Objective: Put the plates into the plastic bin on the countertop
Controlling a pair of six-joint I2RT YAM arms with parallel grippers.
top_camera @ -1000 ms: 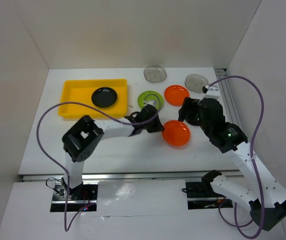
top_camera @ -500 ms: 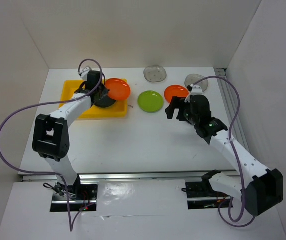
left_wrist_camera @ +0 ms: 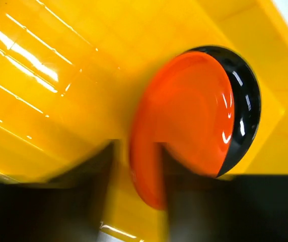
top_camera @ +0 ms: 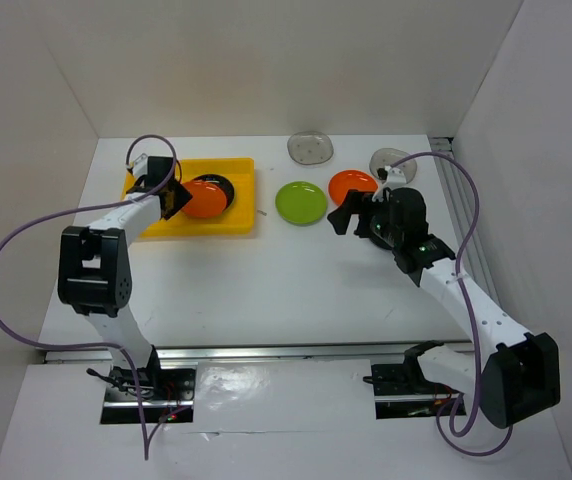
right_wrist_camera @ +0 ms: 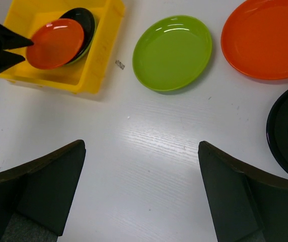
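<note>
Countertop [top_camera: 266, 280]: white, flat, walled in white on three sides. Bin [top_camera: 238, 218]: yellow, shallow, raised rim, standing at the back left of the countertop. Contents of bin: black plate [left_wrist_camera: 244, 111], lying toward the bin's right half; orange plate [top_camera: 202, 198], resting on the black plate and offset to its left, so that only a dark crescent shows past its right edge. Left gripper [left_wrist_camera: 138, 151]: over the bin's left half, one finger on each side of the orange plate's near rim, jaws about half open and still opening; the fingers stand clear of the rim. Right gripper [right_wrist_camera: 140, 151]: above bare countertop at centre right, jaws spread wide, holding nothing. Green plate [top_camera: 301, 203]: on the countertop just right of the bin, apart from it. Second orange plate [top_camera: 351, 182]: on the countertop just right of the green plate, not touching it, beside the right arm's wrist. Grey plate [top_camera: 311, 148]: at the back wall, behind the green plate. Far-right grey plate [top_camera: 386, 158]: back right, partly hidden by the right arm's cable. Scrap [right_wrist_camera: 119, 64]: small and pale, on the countertop between the bin's right wall and the green plate.
</note>
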